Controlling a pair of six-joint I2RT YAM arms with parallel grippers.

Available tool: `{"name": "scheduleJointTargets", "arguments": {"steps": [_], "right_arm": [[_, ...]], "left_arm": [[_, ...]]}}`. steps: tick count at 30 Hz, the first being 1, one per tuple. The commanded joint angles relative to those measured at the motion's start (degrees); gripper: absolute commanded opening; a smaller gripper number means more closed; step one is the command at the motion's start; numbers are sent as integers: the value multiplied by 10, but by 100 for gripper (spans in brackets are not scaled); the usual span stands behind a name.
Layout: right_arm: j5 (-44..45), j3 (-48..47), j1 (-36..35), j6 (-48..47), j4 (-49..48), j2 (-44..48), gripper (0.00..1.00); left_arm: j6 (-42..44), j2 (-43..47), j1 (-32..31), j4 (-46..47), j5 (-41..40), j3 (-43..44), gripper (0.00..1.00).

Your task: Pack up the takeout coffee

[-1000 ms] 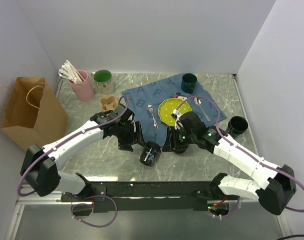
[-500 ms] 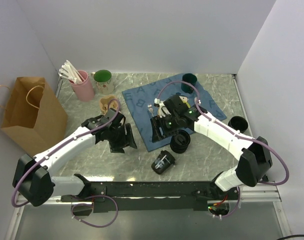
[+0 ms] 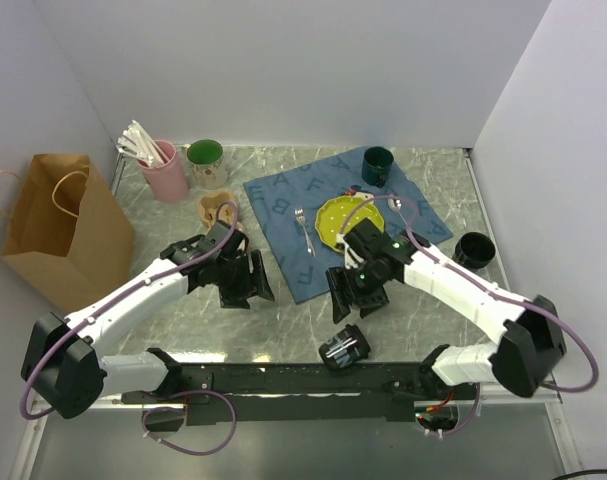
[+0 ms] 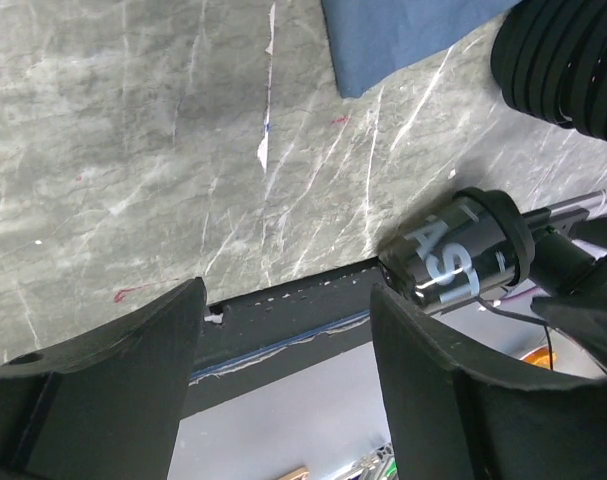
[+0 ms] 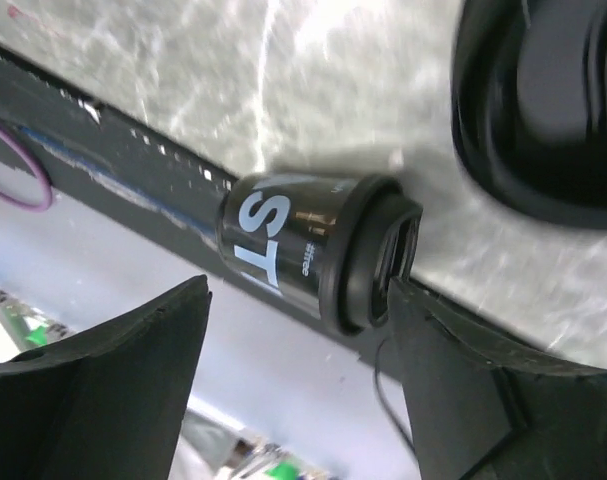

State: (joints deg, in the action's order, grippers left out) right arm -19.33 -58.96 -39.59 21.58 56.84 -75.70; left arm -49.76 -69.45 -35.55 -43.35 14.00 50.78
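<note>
The black cup (image 3: pixel 345 350) has rolled away from the blue cloth (image 3: pixel 283 200) and now lies tipped over. The left gripper (image 3: pixel 245 285) and right gripper (image 3: pixel 351 297) both gape wide, empty. I think it needs grabbing again.

Smooth shiny blk cup (image 4: pixel 563 60), glossy marble-look tabletop (image 4: pixel 133 150), blue cloth (image 4: pixel 403 30).

One cup (image 3: pixel 345 348) lies sideways at the table's (image 3: pixel 283 320) six o'clock edge. A second cup (image 3: pixel 474 248) is at three o'clock, right of the cloth (image 3: pixel 283 200), and the bag (image 3: pixel 58 230) is at nine.
</note>
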Motion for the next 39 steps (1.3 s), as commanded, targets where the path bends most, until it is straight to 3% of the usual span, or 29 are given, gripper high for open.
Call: {"name": "scheduleJointTargets", "arguments": {"steps": [1,10,15,24,27,39], "right_arm": [[-22,52,-8,73,21,66,80],[11,150,-22,135,11,128,77],[-7,183,-22,144,-16,165,63],[-23,225,-22,157,-69,212,48],[2,199,-22,157,-45,224,38],[176,-15,-22,174,199,195,28]], "left_arm": [[17,-3,2,26,25,-9,72],[33,-25,2,32,35,2,72],[41,-35,2,28,37,14,72],[55,-51,2,21,35,29,72],[62,-54,2,13,30,41,72],[74,-55,7,-1,4,99,71]]}}
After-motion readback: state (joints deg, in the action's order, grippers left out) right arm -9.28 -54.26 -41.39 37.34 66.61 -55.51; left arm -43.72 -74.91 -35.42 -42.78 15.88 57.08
